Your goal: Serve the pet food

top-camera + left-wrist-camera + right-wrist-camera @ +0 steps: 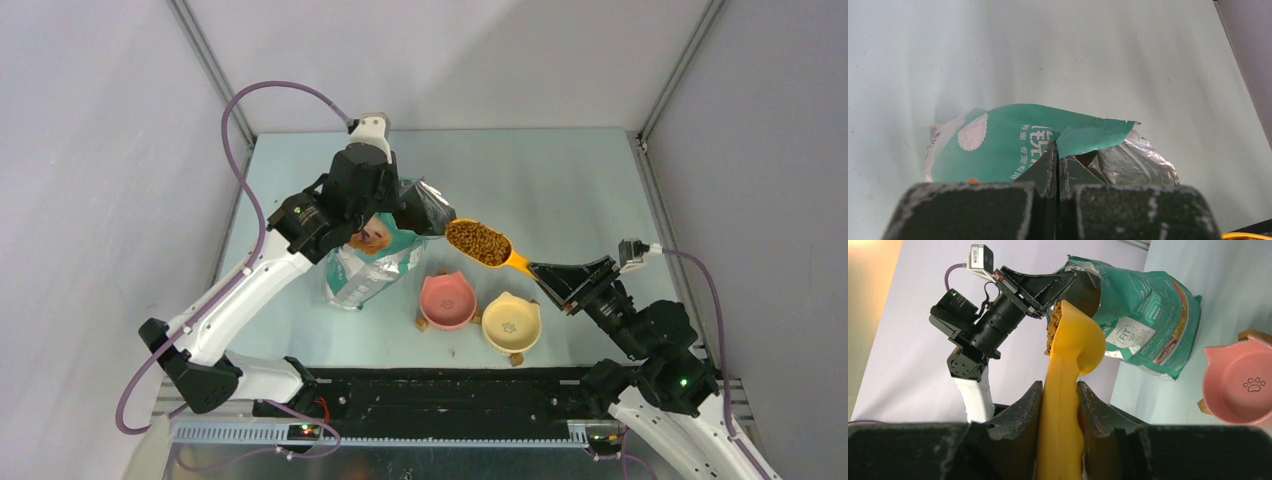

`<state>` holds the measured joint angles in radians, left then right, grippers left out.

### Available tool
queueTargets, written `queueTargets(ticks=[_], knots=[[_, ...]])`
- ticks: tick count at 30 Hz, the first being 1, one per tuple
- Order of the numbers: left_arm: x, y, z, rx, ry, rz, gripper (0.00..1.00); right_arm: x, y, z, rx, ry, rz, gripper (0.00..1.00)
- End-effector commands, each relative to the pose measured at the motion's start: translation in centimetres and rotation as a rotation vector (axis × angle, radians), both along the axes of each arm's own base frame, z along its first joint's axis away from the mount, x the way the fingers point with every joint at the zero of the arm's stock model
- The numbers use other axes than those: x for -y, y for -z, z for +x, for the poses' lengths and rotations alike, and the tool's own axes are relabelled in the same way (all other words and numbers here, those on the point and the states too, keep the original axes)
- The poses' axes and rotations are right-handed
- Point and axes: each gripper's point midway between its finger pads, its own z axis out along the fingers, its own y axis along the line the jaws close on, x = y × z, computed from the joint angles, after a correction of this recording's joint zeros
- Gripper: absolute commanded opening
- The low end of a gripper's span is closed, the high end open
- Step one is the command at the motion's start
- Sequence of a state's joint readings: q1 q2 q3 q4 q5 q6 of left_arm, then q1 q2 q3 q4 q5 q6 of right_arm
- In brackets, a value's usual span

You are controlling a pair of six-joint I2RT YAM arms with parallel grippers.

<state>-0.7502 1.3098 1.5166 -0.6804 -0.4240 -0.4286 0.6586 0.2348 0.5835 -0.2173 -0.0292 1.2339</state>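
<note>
The pet food (478, 241) is a heap of brown kibble filling the orange scoop (492, 250), which hangs level in the air just right of the bag's mouth and above the table behind the bowls. My right gripper (545, 276) is shut on the scoop's handle (1060, 405); kibble (1052, 329) shows along the scoop's rim. The green-white foil bag (372, 265) stands left of centre. My left gripper (1057, 156) is shut on the bag's torn top edge (1088, 137), holding the mouth open.
A pink cat-eared bowl (447, 300) and a yellow one (511, 322) sit side by side near the front edge, below the scoop. The pink bowl (1238, 385) holds nothing I can see. Walls enclose the table on three sides.
</note>
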Motion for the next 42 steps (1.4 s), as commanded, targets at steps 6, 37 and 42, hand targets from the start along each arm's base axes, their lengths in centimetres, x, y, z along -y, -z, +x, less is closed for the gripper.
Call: queueTargets(ticks=[6,37,42], knots=[[-0.4,-1.9,1.3,0.058,-0.061,-0.068,0.0,0.8,-0.8,-0.9,0.03,0.001,0.035,0.0],[-2.3,-2.2,2.0,0.054,-0.138,-0.077,0.0,1.0,6.3,-1.5,-0.117,-0.005,-0.04,0.0],[-2.3,-2.1,1.7,0.054,-0.125,-0.08,0.0,0.4,8.8,-0.8,-0.165,-0.009,-0.06,0.0]])
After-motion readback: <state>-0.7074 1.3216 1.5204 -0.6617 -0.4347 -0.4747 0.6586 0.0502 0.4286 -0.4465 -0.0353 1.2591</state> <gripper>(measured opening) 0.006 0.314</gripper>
